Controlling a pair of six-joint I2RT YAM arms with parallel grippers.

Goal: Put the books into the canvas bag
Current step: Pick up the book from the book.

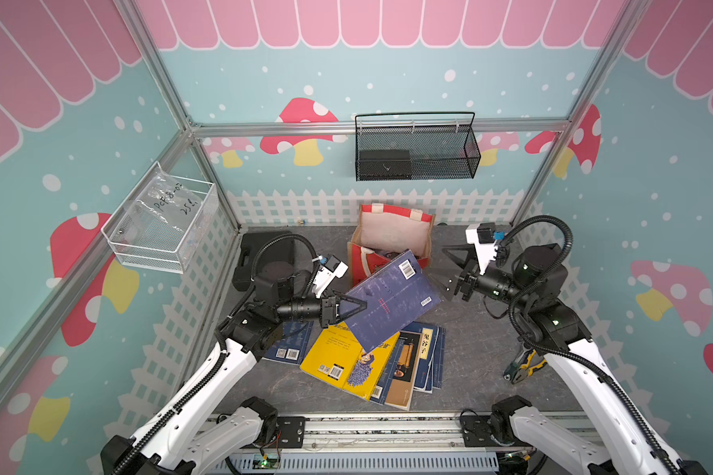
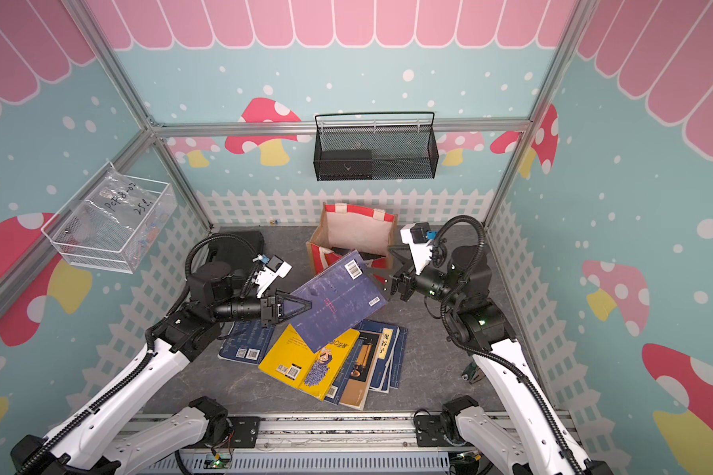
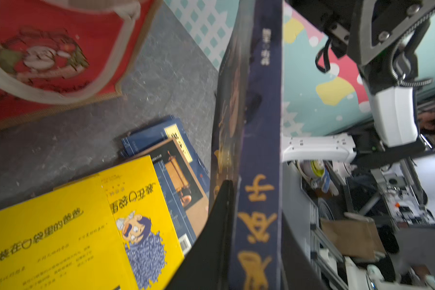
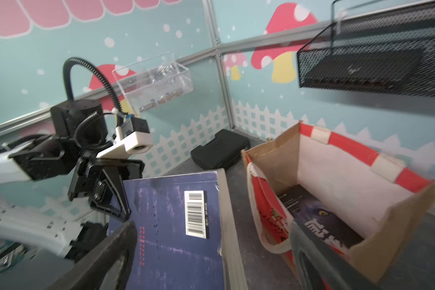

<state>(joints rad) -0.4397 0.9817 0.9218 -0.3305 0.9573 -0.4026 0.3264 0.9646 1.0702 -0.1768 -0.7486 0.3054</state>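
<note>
In both top views our left gripper [image 1: 353, 306] clamps the blue book [image 1: 392, 296] by its spine, likely stiff; right gripper [image 1: 449, 269] gapes opposite.

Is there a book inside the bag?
Yes, the right wrist view shows a dark book lying on the bottom of the open bag.

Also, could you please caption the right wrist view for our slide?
Left claw grips a dark blue book beside the canvas bag, another book inside.

"鬼谷子" on a blue book [image 1: 427, 343]; "装在口袋里的爸爸" on the yellow book [image 3: 60, 226]; "PCF8-02" on a plastic bag [image 1: 165, 201]
</note>
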